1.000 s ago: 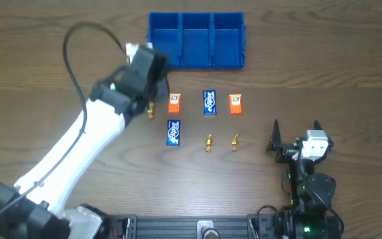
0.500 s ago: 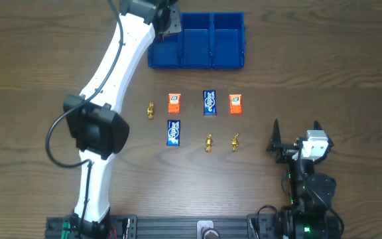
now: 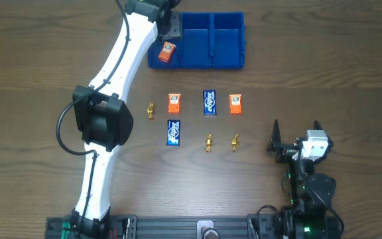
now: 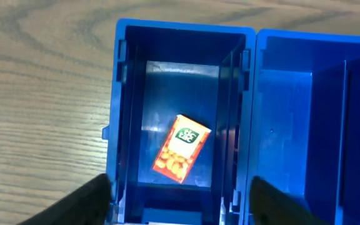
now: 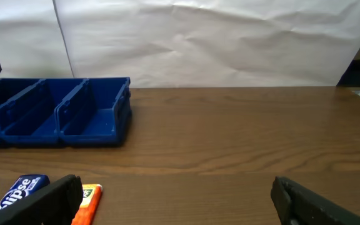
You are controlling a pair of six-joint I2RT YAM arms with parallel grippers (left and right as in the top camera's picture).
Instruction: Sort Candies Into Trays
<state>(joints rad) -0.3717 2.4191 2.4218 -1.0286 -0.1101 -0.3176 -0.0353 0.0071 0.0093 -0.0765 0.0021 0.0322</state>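
lying flat | orange candy box (image 4: pixel 181 149) | left tray compartment (image 4: pixel 125 112) | long axis diagonal

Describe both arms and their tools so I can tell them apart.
Left arm: white links, black joint housings, a black cable looping beside it. Right arm: mostly black, with a white wrist block. Left tool and right tool have dark, tapered fingers.

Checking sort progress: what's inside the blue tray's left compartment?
One orange candy box lies flat, askew, on its floor, below the open left claw. In the top view the left arm covers its far end.
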